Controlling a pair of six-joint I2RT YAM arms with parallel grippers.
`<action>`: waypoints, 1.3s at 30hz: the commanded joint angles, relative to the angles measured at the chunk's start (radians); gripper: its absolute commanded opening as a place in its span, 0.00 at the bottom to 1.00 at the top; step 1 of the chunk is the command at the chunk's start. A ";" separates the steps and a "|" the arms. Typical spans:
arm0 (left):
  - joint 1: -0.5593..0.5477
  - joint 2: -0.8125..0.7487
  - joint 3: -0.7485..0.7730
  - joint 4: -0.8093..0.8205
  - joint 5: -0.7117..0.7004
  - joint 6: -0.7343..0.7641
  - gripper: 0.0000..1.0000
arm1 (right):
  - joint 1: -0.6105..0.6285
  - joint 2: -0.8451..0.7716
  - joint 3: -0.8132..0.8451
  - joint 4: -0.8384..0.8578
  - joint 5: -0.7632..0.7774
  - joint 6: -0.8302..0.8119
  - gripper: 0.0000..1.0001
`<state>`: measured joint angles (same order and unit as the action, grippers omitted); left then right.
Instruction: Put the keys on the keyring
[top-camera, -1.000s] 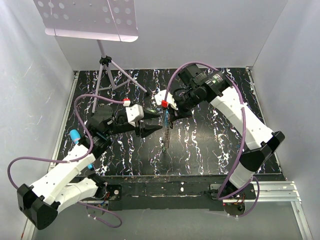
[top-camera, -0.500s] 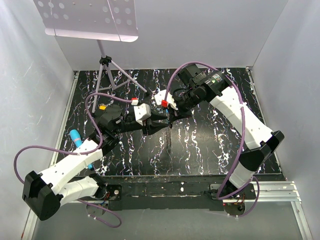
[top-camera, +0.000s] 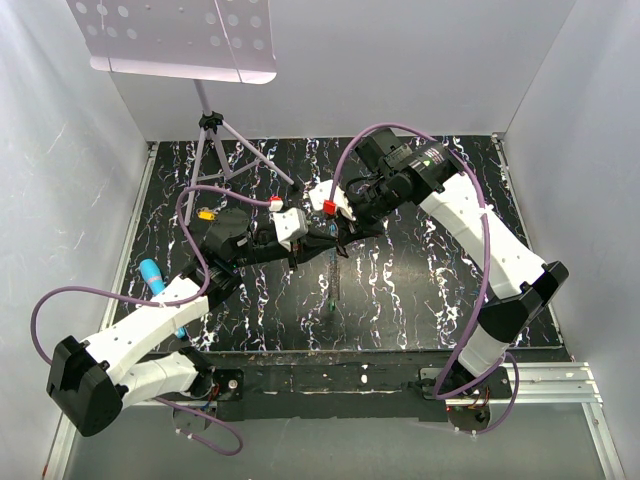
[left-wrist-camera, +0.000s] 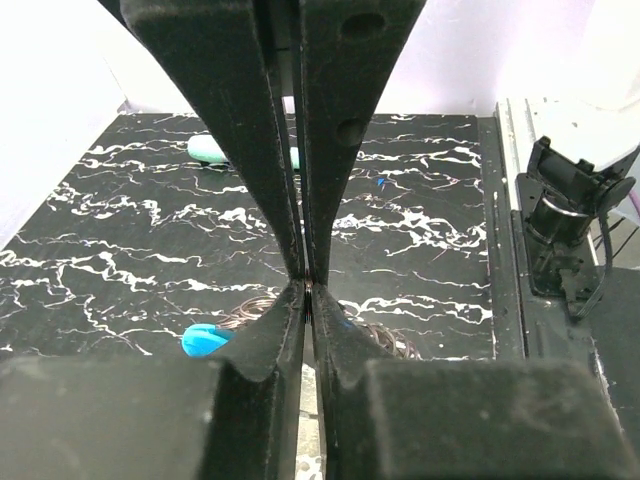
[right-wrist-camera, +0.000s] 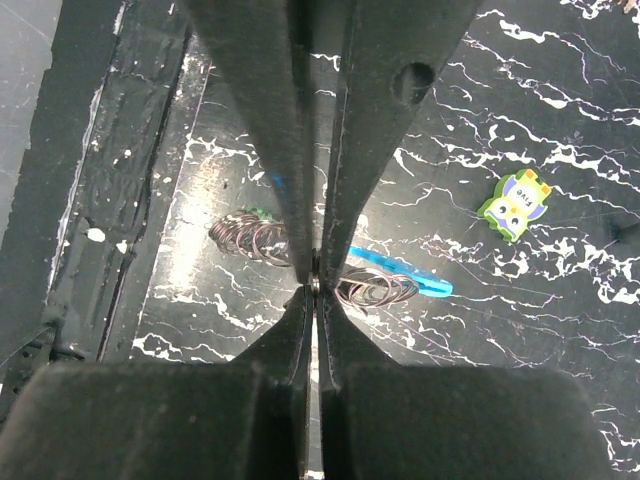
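Grey beaded-chain keyring (right-wrist-camera: 375, 290) sits beneath both arms' meeting jaws, mid black marbled bench (top-camera: 420, 290); teal cylindrical marker (top-camera: 150, 272) lies far left.

The keyring (right-wrist-camera: 375, 292), a thin grey beaded chain, hangs pinched in my right pincer (right-wrist-camera: 315, 272), loops bunched on either side. Its bright blue clip (right-wrist-camera: 402, 272) lies just right of the tips, and a tiny green-headed key (right-wrist-camera: 262, 212) lies left.

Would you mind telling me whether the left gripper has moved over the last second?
Yes. The left gripper has shifted right, away from the teal marker, toward the right gripper, and its jaws have come together.
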<state>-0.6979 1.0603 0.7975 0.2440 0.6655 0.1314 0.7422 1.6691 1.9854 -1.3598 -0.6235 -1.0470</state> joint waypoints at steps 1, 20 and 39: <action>-0.006 -0.002 0.022 -0.017 -0.004 0.023 0.00 | 0.006 -0.025 0.021 -0.236 -0.051 -0.005 0.01; 0.000 -0.096 -0.265 0.900 -0.253 -0.646 0.00 | -0.193 -0.083 0.181 -0.141 -0.413 0.272 0.55; 0.000 0.023 -0.181 1.154 -0.330 -0.852 0.00 | -0.221 -0.154 -0.017 0.456 -0.550 0.803 0.49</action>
<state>-0.6971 1.0901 0.5648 1.2800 0.3550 -0.6937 0.5236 1.4940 1.9476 -1.0389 -1.1728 -0.3420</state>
